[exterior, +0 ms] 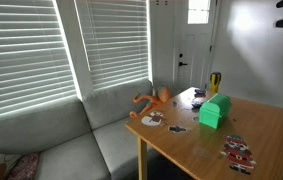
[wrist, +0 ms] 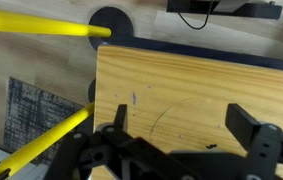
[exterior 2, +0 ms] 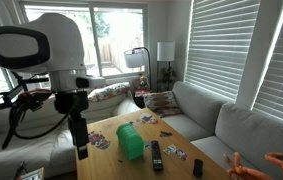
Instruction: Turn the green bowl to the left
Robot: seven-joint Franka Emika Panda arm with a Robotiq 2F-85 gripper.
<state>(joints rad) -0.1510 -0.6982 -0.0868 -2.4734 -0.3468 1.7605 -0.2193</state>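
The green bowl (exterior: pixel 214 111) is a bright green boxy container on the wooden table (exterior: pixel 196 145); it also shows in an exterior view (exterior 2: pixel 130 141) near the table's middle. My gripper (exterior 2: pixel 80 151) hangs above the table's near-left part, apart from the bowl. In the wrist view my gripper (wrist: pixel 181 122) is open and empty over bare wood (wrist: pixel 191 85); the bowl is out of that view.
An orange spindly toy (exterior: pixel 153 100) lies at the table's edge by the grey sofa (exterior: pixel 61 140). A black remote (exterior 2: pixel 156 155), small cards and toys (exterior: pixel 239 150) lie around. A yellow-legged stand (wrist: pixel 41 30) is on the floor beside the table.
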